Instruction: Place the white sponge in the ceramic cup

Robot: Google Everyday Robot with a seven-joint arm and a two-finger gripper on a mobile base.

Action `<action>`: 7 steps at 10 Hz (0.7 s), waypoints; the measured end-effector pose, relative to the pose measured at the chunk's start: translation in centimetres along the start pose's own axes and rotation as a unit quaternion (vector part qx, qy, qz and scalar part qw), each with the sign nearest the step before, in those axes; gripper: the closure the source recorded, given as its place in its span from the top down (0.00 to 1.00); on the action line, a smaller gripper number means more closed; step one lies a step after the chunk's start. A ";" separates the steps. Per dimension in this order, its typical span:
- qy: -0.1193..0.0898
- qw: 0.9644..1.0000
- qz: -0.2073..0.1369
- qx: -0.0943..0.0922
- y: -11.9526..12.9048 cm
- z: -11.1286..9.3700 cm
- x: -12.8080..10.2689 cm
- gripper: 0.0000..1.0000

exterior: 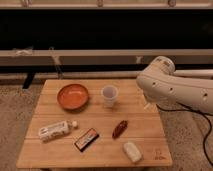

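One each: bowl (73, 96), ceramic cup (109, 95), white sponge (132, 151), tube (55, 130), brown oval (119, 129), dark packet (86, 139), table (148, 126), robot arm (175, 90).

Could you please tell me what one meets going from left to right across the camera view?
From the left: tube → orange bowl → dark packet → cup → brown oval → sponge → arm, with the gripper visible below it at the right edge of the table.

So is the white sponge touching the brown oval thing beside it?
Apart. The camera view shows bare wood between the white sponge and the brown oval thing. The gripper is visible below the arm at the right edge of the table.
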 end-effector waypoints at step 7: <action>0.006 1.000 -0.009 -0.005 0.0 0.2 -0.2 0.80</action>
